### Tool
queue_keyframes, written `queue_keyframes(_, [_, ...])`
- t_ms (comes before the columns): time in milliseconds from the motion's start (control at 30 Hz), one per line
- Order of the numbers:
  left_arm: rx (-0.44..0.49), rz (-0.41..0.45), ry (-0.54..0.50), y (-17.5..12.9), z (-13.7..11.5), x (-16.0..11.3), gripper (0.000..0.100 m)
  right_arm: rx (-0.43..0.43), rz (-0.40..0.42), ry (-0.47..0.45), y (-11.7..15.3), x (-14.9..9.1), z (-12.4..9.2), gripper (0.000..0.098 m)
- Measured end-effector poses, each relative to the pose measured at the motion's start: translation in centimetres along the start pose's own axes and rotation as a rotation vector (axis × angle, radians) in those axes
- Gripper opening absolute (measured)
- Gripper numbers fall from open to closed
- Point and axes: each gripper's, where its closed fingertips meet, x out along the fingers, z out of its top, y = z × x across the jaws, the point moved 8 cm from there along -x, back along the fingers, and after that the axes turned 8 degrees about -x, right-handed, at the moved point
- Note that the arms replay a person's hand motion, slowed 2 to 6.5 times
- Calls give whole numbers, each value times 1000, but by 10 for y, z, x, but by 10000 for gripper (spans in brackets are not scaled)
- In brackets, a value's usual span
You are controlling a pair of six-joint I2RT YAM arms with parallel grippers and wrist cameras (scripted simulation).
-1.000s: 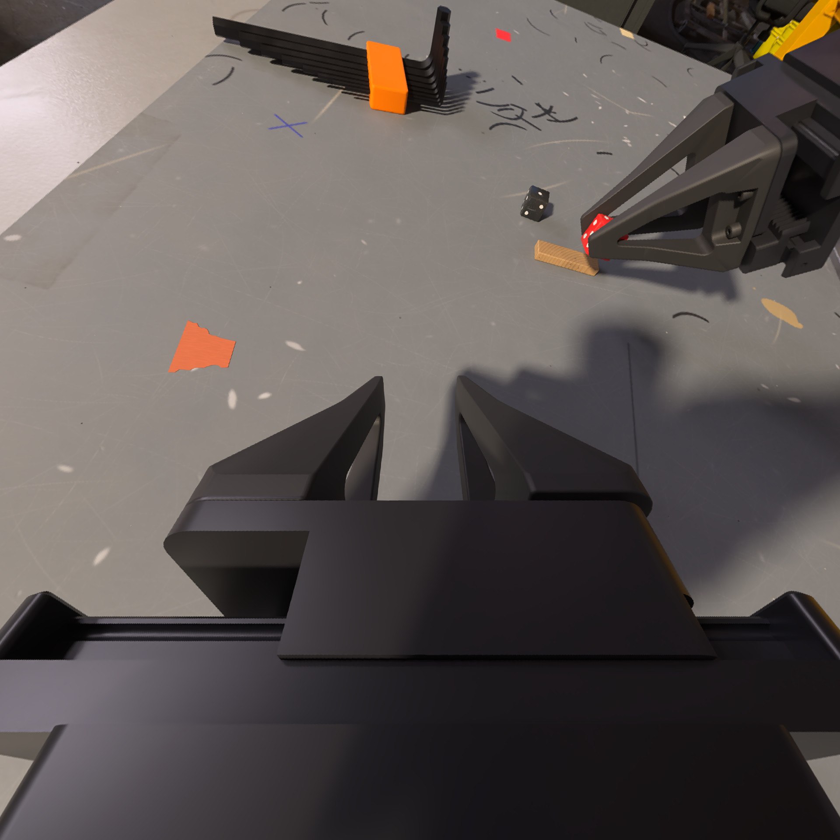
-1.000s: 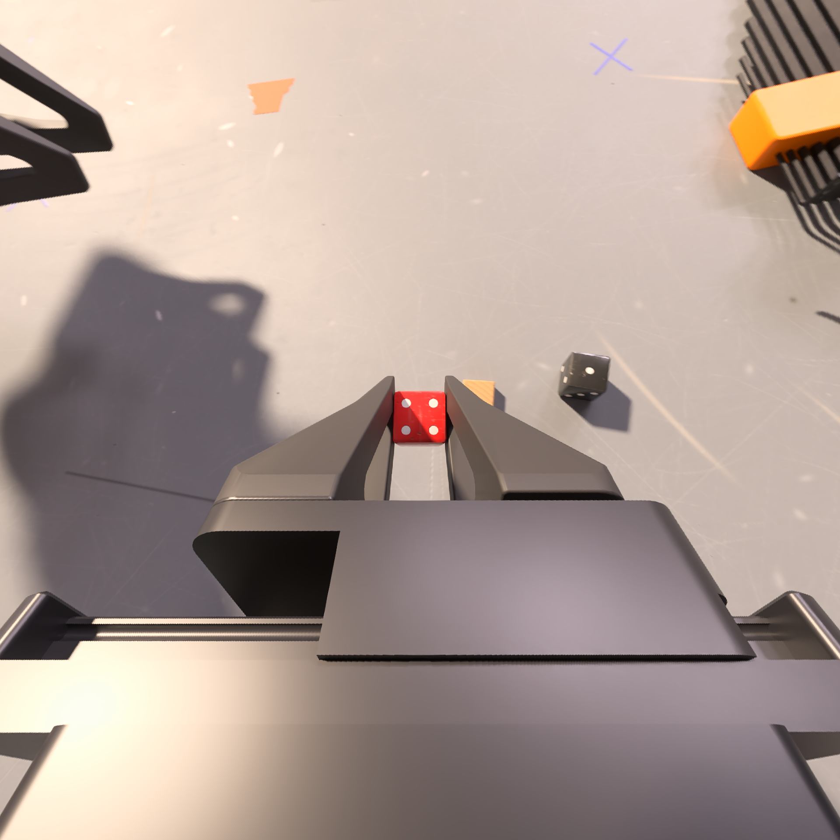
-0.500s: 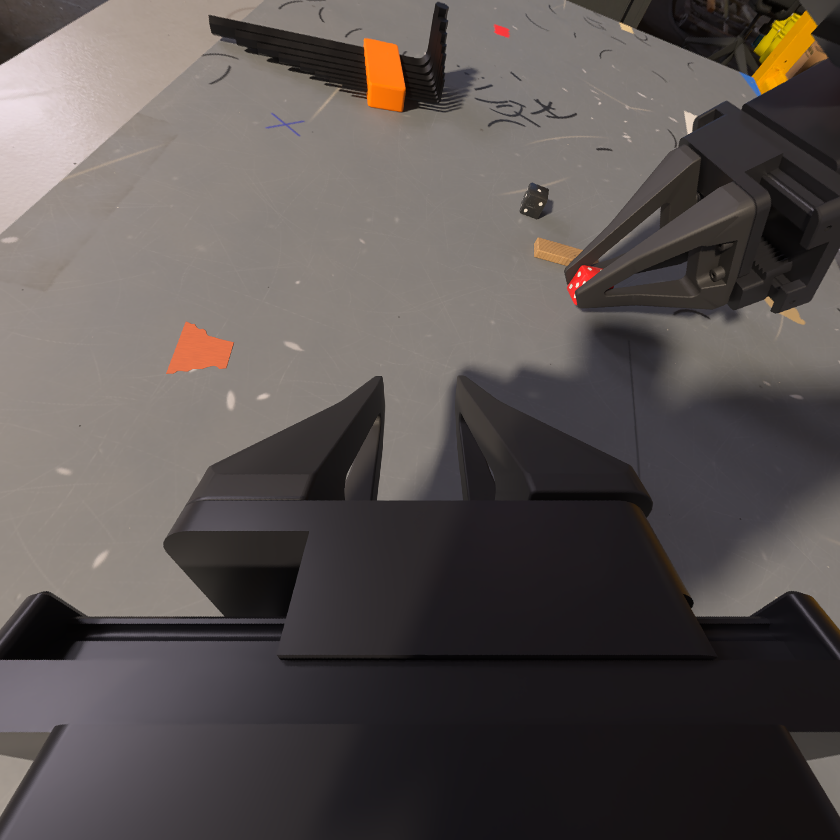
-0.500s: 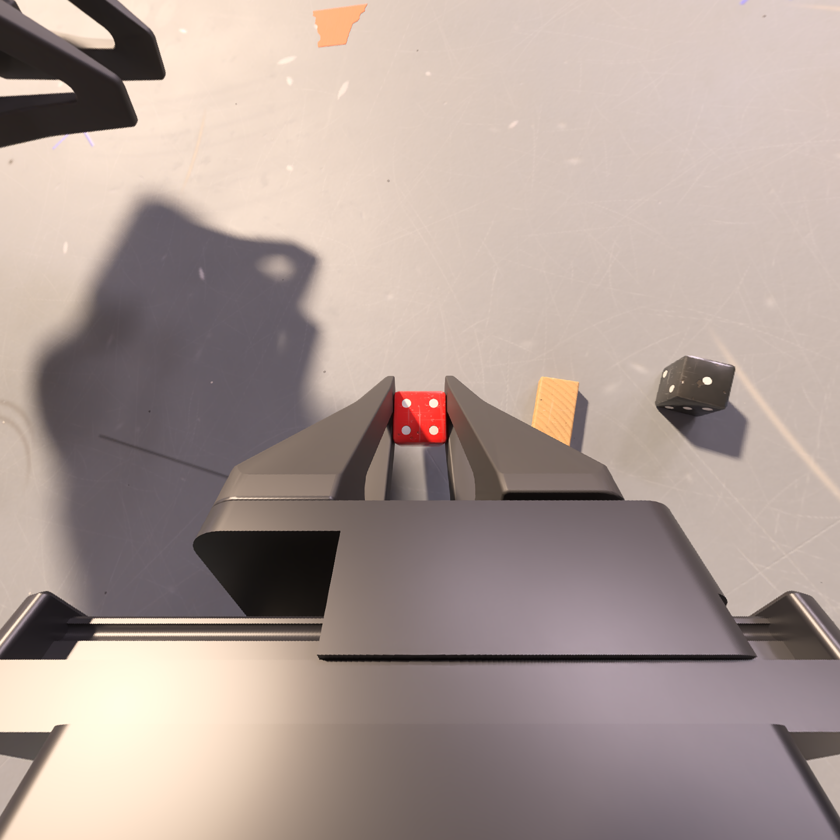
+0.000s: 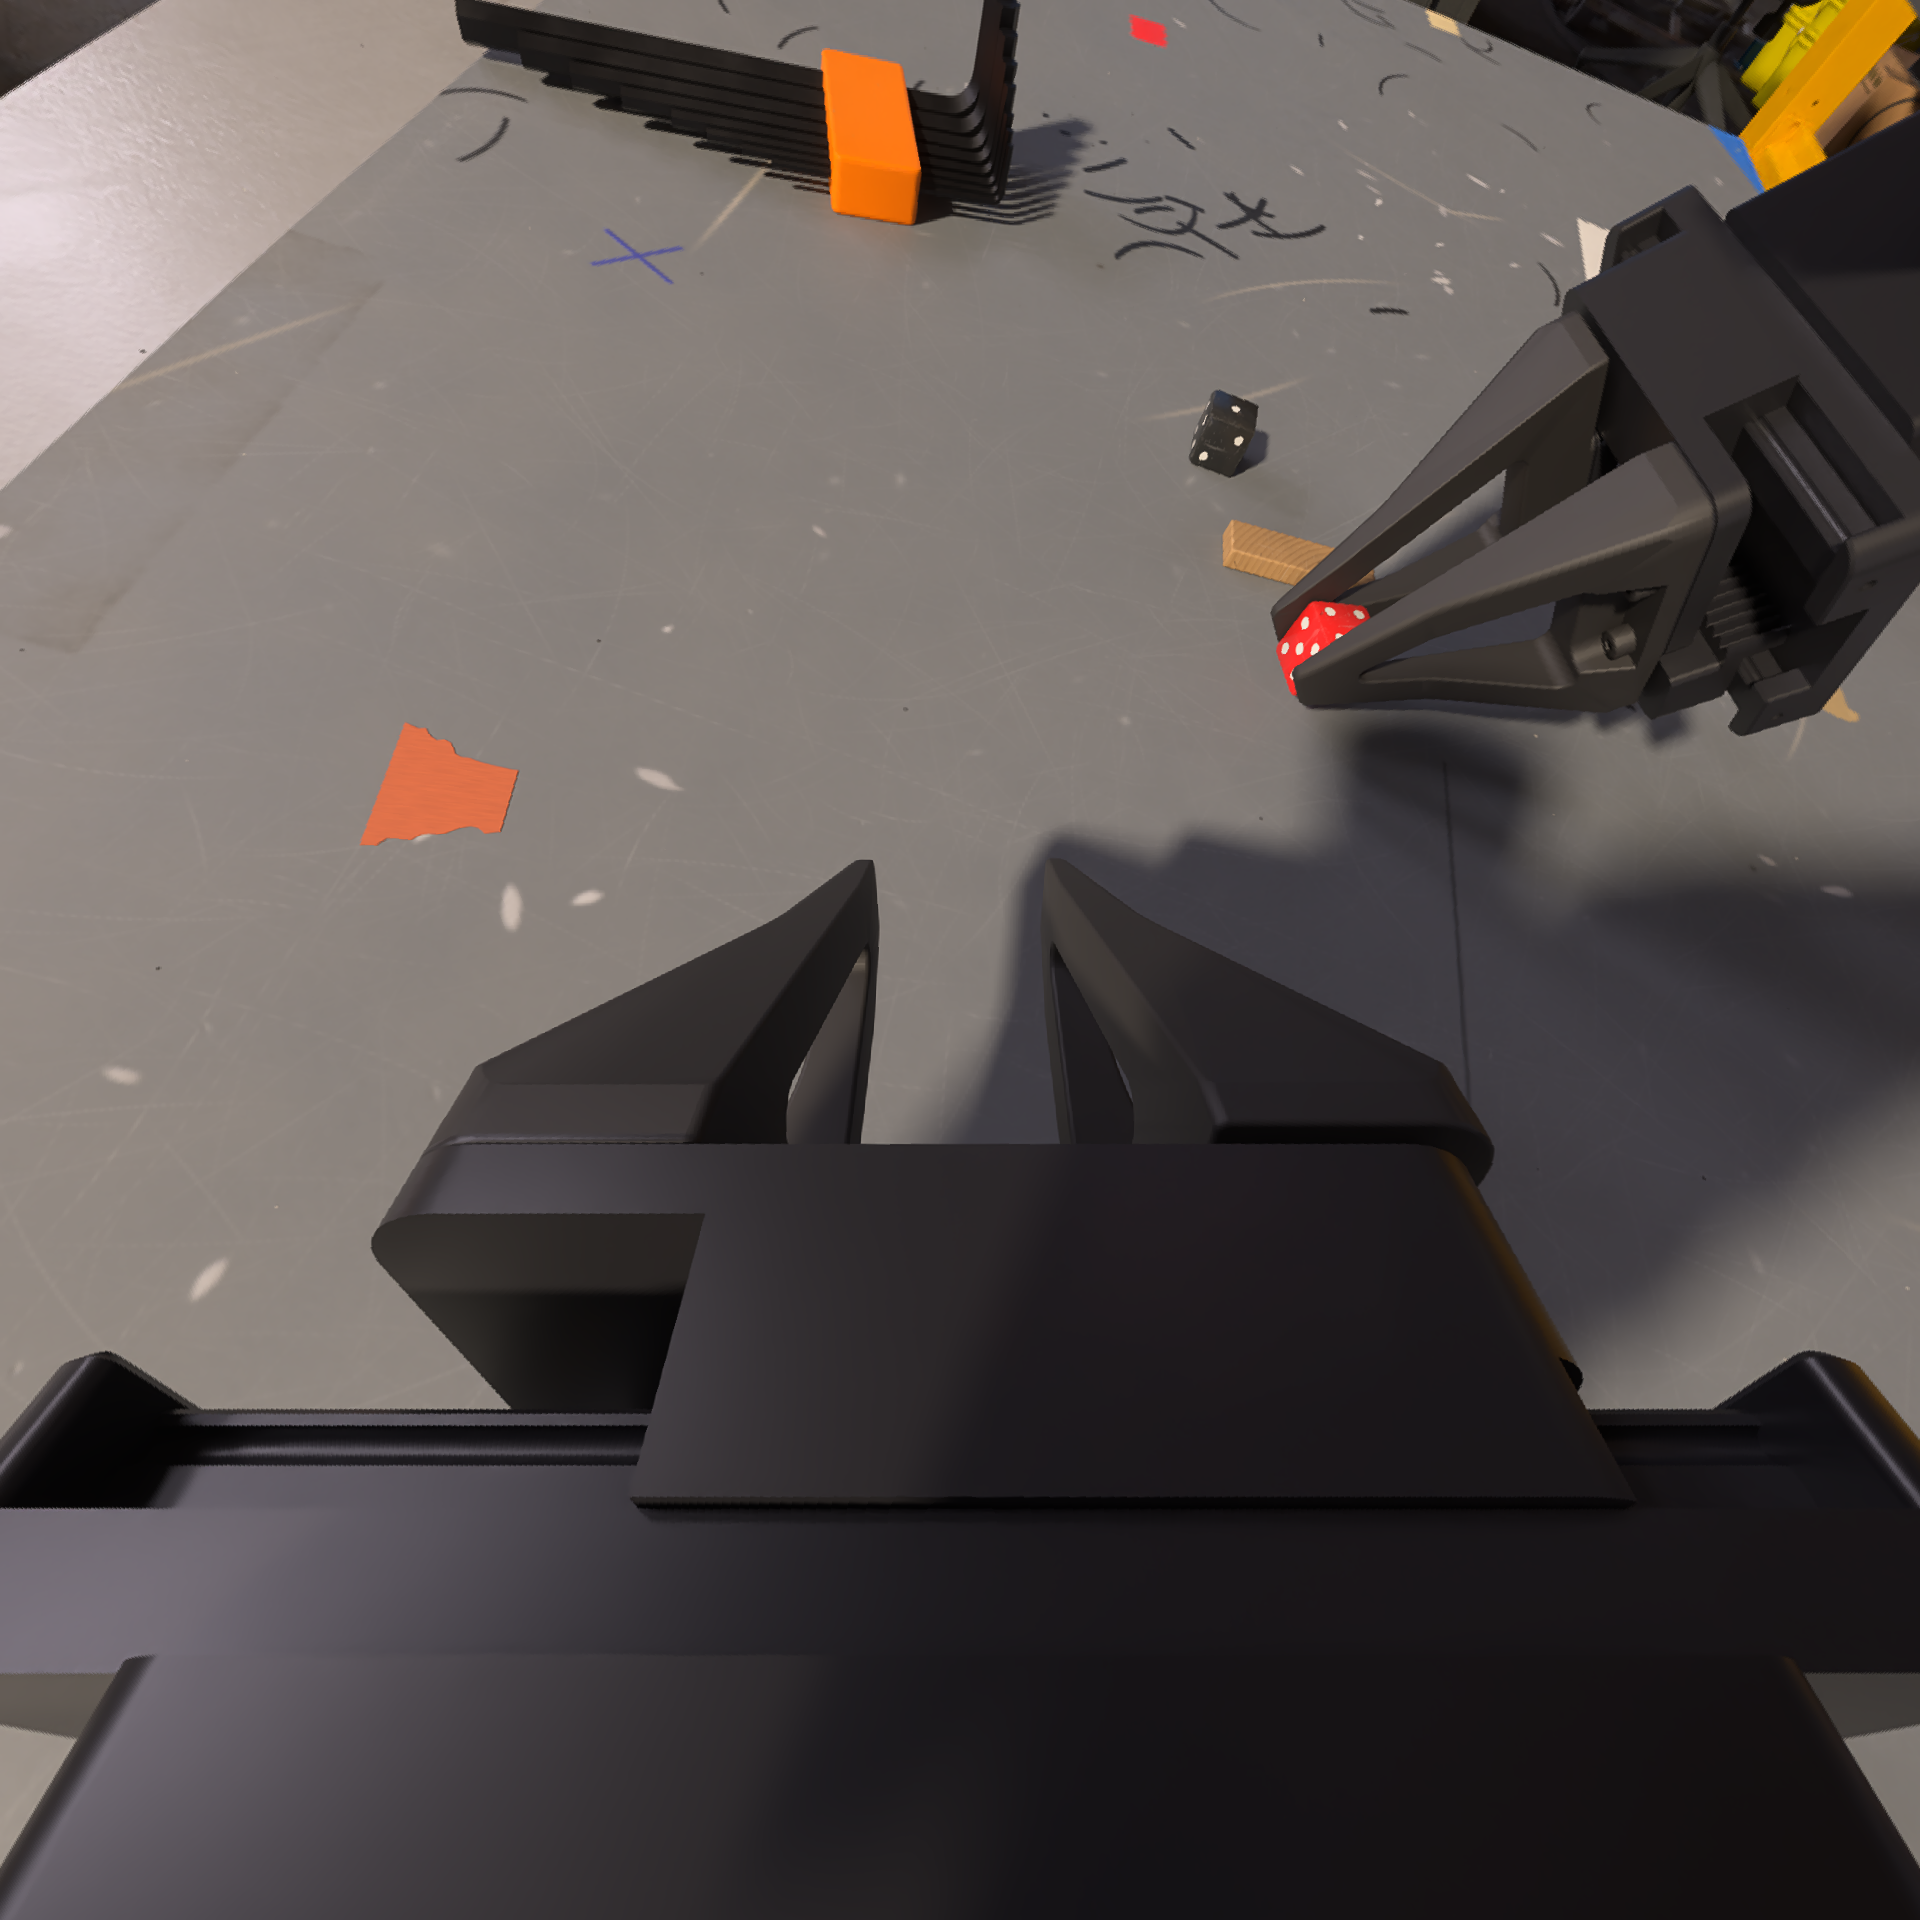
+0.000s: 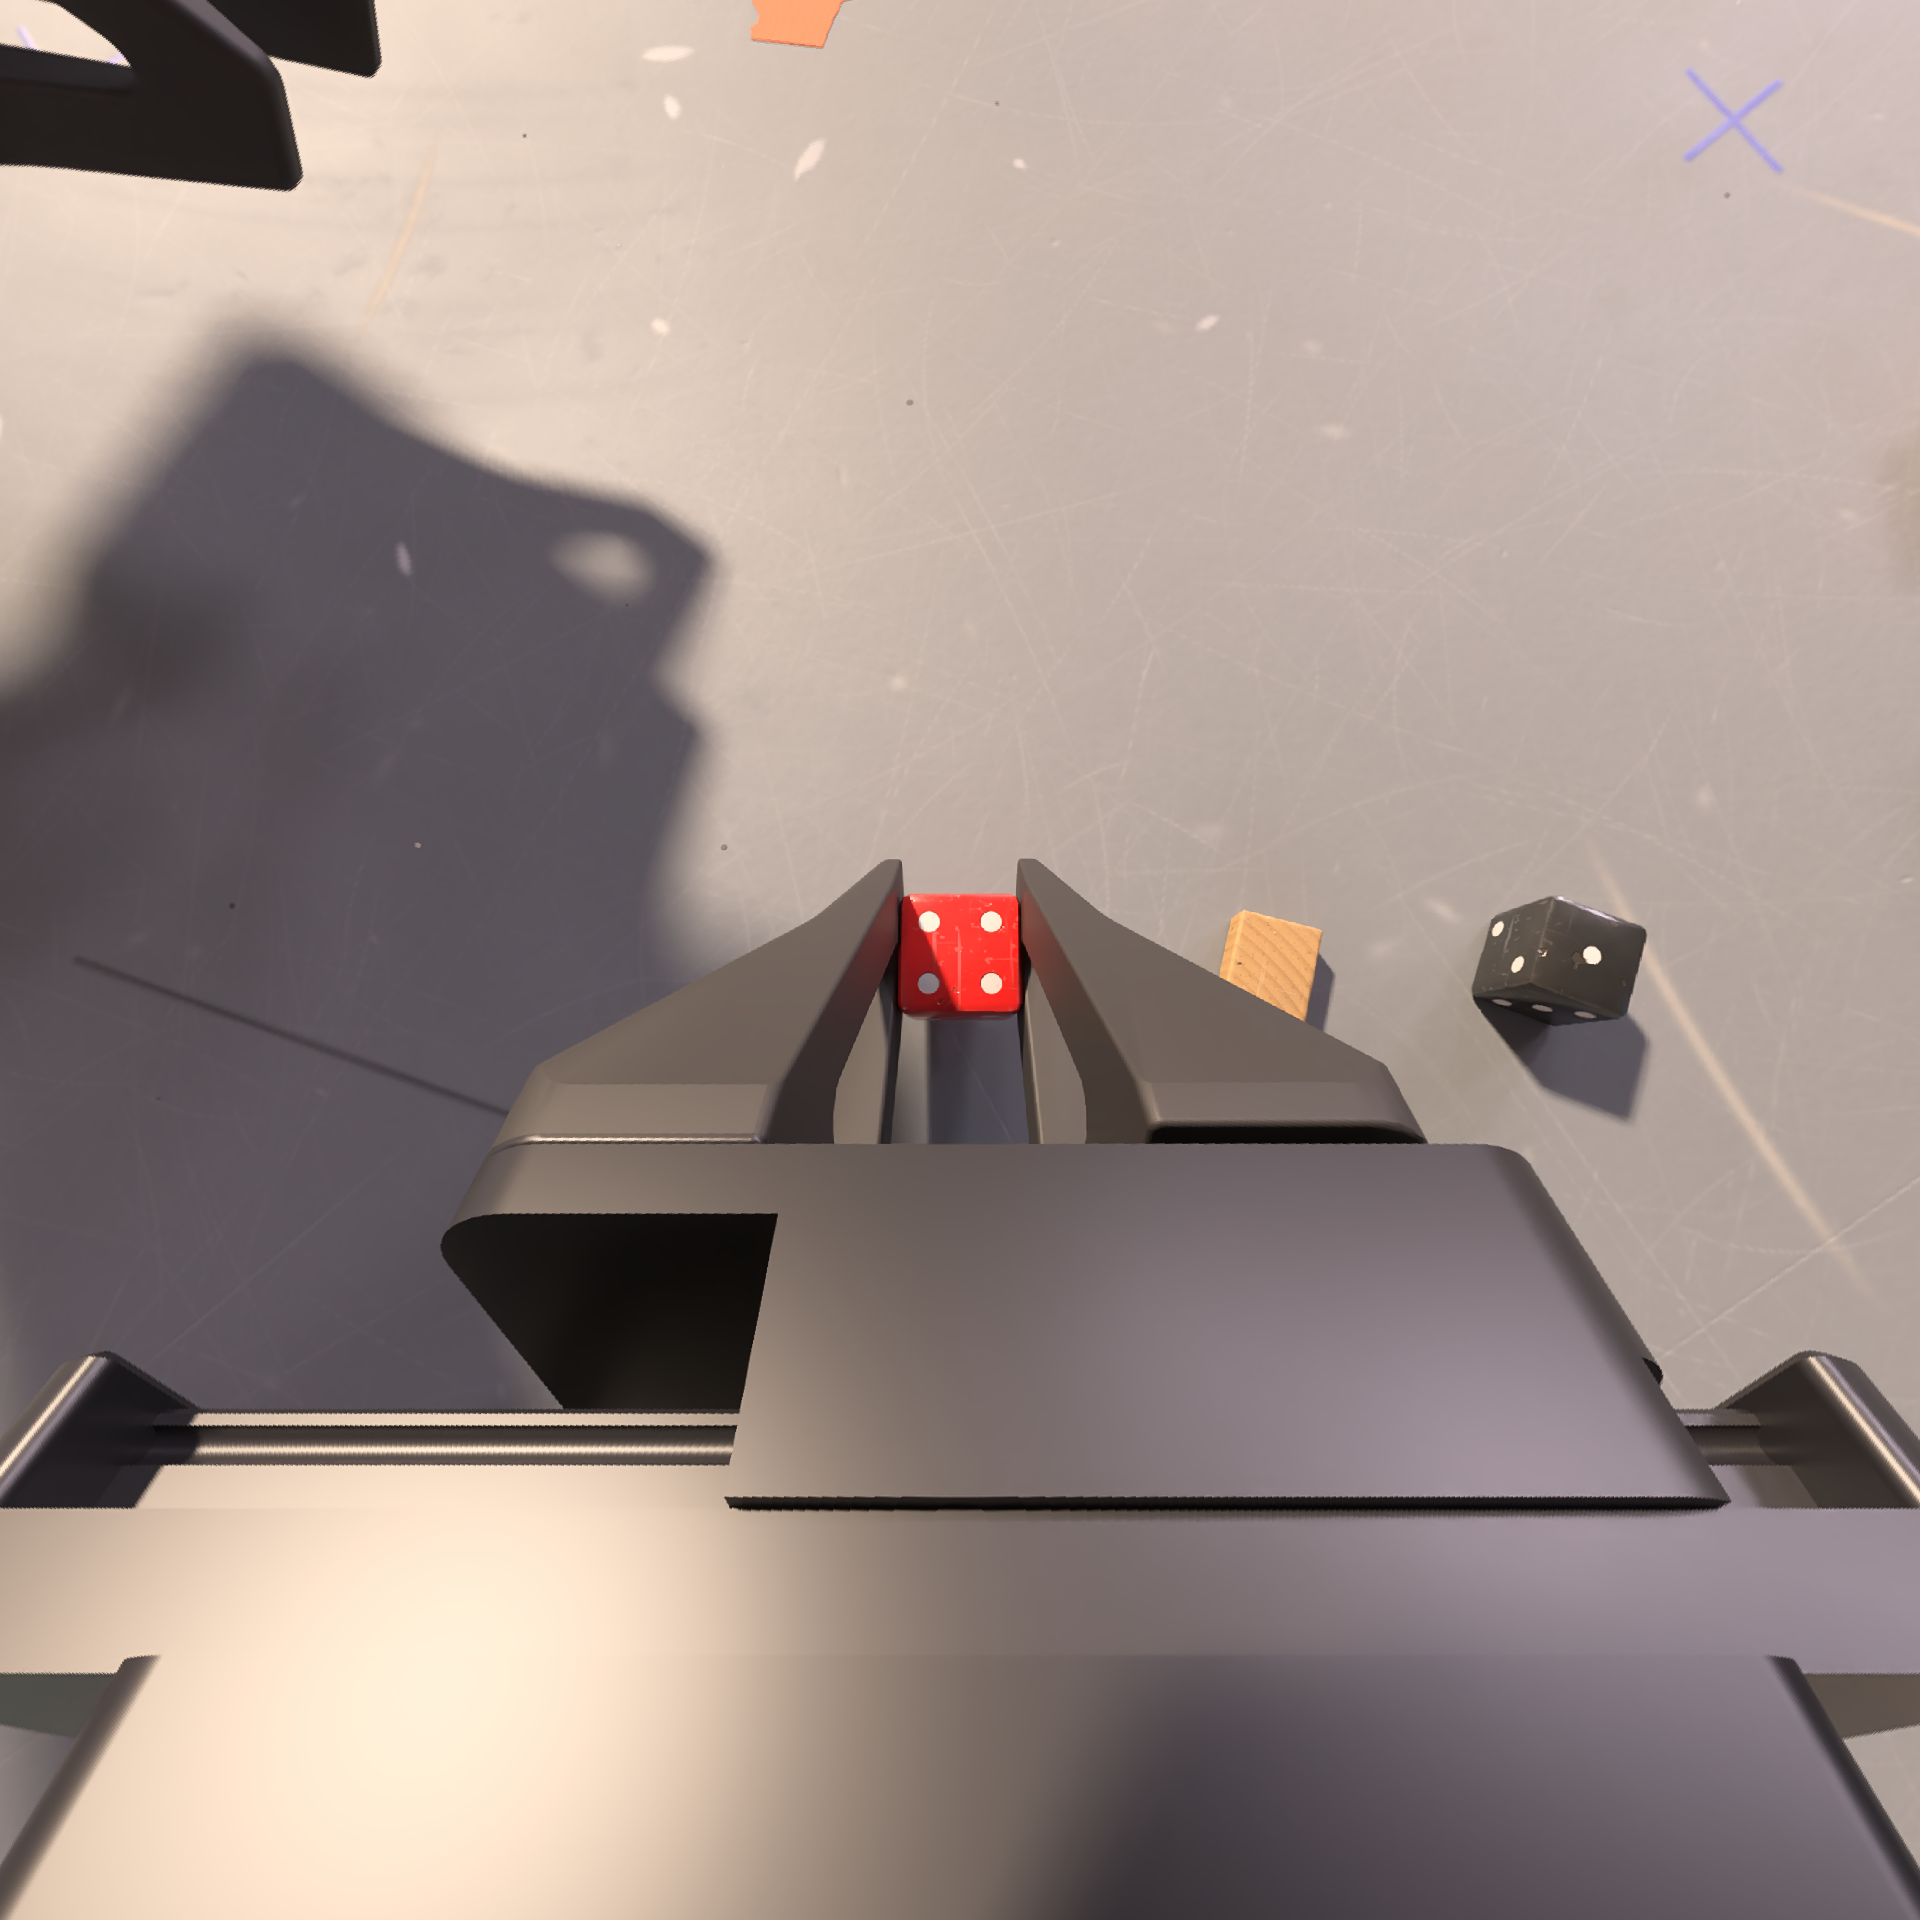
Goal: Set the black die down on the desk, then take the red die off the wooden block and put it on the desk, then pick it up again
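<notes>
My right gripper [image 6: 958, 883] is shut on the red die [image 6: 958, 953] and holds it above the grey desk, to the left of the wooden block [image 6: 1270, 960]. The black die [image 6: 1556, 960] lies on the desk right of the block. In the left wrist view the right gripper [image 5: 1294, 665] holds the red die [image 5: 1314, 634] in front of the wooden block [image 5: 1273, 549], with the black die [image 5: 1223, 432] behind it. My left gripper [image 5: 958, 878] is open and empty, over the near desk.
A black stepped rack [image 5: 748, 73] with an orange block [image 5: 871, 135] on it stands at the far end of the desk. An orange tape patch [image 5: 442, 788] and a blue cross mark [image 5: 636, 255] are on the desk. Yellow equipment [image 5: 1829, 73] sits beyond the far right corner.
My right gripper lowered the red die towards the desk and carried it left, toward the left gripper. The block and black die stayed put. The left gripper did not move.
</notes>
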Motion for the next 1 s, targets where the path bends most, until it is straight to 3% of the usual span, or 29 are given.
queue_keyframes(200, [0, 0, 2, 0, 0, 0, 267, -31, -6, 0, 3, 0, 1, 180])
queue_keyframes(400, [0, 0, 2, 0, 0, 0, 266, -22, 37, -16, 5, 0, -1, 182])
queue_keyframes(567, [5, 3, 1, 0, 0, 0, 266, -24, 68, -63, 3, -3, 0, 403])
queue_keyframes(767, [10, 7, 1, -1, -1, 0, 266, -48, 76, -114, 1, -7, 3, 429])
queue_keyframes(1000, [10, 8, 7, -1, -1, 1, 267, -65, 80, -76, 4, -4, 3, 472])
